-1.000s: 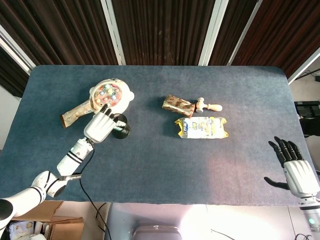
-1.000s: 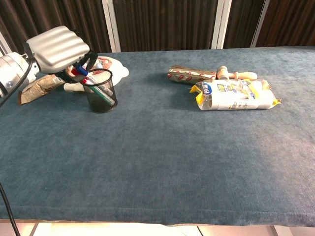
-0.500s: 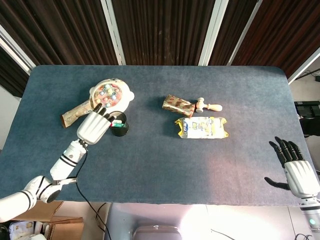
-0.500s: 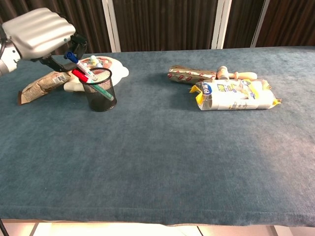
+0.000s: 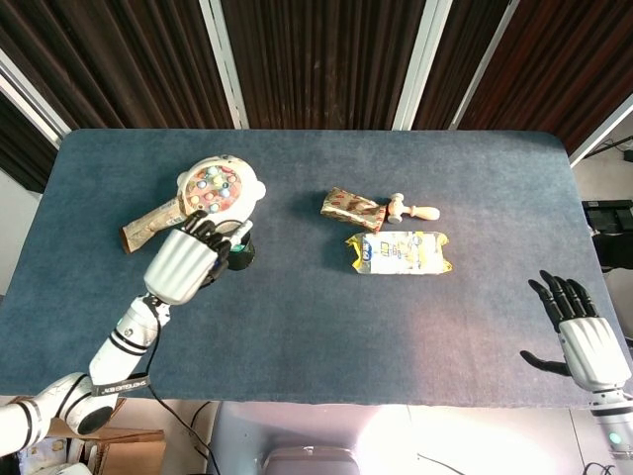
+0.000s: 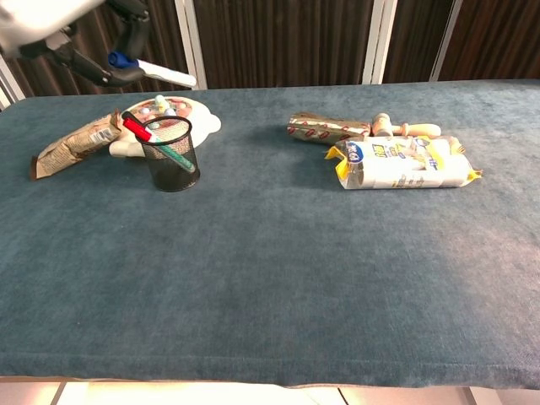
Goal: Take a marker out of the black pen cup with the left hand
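Note:
The black mesh pen cup (image 6: 172,160) stands upright on the blue table, left of centre, with a red marker (image 6: 135,128) and a green marker (image 6: 175,156) leaning in it. My left hand (image 6: 42,15) is high above the cup, at the chest view's top left corner. It pinches a white marker with a blue cap (image 6: 164,76), which is clear of the cup and lies nearly level. From the head view, the left hand (image 5: 181,263) covers part of the cup (image 5: 242,255). My right hand (image 5: 584,336) is open off the table's near right corner, holding nothing.
A round toy with coloured beads (image 5: 222,185) and a snack packet (image 5: 148,226) lie just behind the cup. Right of centre are a brown wrapper (image 5: 351,208), a wooden peg toy (image 5: 413,209) and a yellow-white packet (image 5: 401,252).
My left hand has risen from the cup's rim, drawing the white blue-capped marker up and out. The cup, its other markers and the right hand have stayed put.

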`<move>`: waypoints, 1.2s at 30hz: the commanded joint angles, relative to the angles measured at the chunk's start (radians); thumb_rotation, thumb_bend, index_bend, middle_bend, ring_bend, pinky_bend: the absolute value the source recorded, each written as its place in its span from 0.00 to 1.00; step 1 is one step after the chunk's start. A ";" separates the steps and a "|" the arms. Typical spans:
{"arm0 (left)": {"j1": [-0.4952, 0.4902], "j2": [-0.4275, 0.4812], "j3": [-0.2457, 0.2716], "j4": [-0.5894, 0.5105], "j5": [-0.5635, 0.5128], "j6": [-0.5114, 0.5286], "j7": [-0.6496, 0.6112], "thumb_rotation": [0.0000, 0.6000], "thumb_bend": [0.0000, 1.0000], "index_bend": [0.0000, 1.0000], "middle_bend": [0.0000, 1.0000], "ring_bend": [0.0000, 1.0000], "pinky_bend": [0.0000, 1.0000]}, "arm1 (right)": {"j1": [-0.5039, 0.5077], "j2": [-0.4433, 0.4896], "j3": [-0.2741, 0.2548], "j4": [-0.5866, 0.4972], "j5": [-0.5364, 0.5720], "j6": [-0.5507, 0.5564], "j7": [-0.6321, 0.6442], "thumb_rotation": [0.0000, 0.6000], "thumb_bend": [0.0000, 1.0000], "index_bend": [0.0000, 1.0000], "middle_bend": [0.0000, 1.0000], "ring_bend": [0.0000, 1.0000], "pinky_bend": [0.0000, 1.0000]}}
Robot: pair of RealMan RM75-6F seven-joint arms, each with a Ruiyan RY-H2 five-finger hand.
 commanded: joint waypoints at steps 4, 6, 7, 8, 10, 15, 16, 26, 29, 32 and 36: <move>-0.082 -0.195 -0.009 0.081 -0.052 -0.111 0.106 1.00 0.33 0.65 0.64 0.41 0.28 | -0.001 -0.002 0.000 0.009 0.003 0.000 0.010 1.00 0.05 0.00 0.04 0.00 0.04; -0.096 -0.264 -0.014 0.140 -0.070 -0.118 0.136 1.00 0.33 0.65 0.65 0.41 0.27 | -0.002 -0.004 0.000 0.014 0.004 0.001 0.014 1.00 0.05 0.00 0.04 0.00 0.04; -0.100 -0.294 -0.016 0.167 -0.077 -0.118 0.145 1.00 0.33 0.65 0.65 0.41 0.27 | -0.002 -0.005 0.000 0.016 0.005 0.000 0.015 1.00 0.05 0.00 0.04 0.00 0.04; -0.104 -0.323 -0.018 0.193 -0.084 -0.118 0.152 1.00 0.33 0.65 0.65 0.41 0.27 | -0.002 -0.006 -0.001 0.017 0.005 -0.001 0.016 1.00 0.05 0.00 0.04 0.00 0.04; -0.115 -0.381 -0.024 0.254 -0.100 -0.122 0.158 1.00 0.33 0.65 0.65 0.41 0.27 | -0.001 -0.008 -0.001 0.020 0.004 -0.002 0.017 1.00 0.05 0.00 0.04 0.00 0.04; -0.139 -0.470 -0.047 0.363 -0.184 -0.177 0.233 1.00 0.34 0.56 0.61 0.35 0.23 | -0.002 -0.009 -0.001 0.021 0.003 0.001 0.019 1.00 0.05 0.00 0.04 0.00 0.04; -0.141 -0.478 -0.052 0.368 -0.207 -0.192 0.246 1.00 0.34 0.51 0.58 0.33 0.21 | -0.003 -0.009 -0.001 0.022 0.004 0.002 0.020 1.00 0.05 0.00 0.04 0.00 0.04; -0.094 -0.414 -0.113 0.146 -0.364 -0.190 0.272 1.00 0.28 0.00 0.00 0.00 0.02 | -0.007 -0.005 0.000 0.022 0.008 0.005 0.022 1.00 0.05 0.00 0.04 0.00 0.04; -0.057 -0.311 -0.107 -0.015 -0.386 -0.170 0.296 1.00 0.27 0.00 0.00 0.00 0.00 | -0.007 -0.005 0.000 0.022 0.008 0.006 0.024 1.00 0.05 0.00 0.04 0.00 0.04; -0.014 -0.189 -0.095 -0.165 -0.400 -0.143 0.318 1.00 0.26 0.00 0.00 0.00 0.00 | -0.006 -0.005 0.000 0.022 0.004 0.008 0.024 1.00 0.05 0.00 0.04 0.00 0.04; 0.071 -0.028 -0.079 -0.285 -0.372 -0.066 0.270 1.00 0.27 0.00 0.00 0.00 0.00 | -0.007 -0.003 0.000 0.022 0.004 0.010 0.029 1.00 0.05 0.00 0.04 0.00 0.04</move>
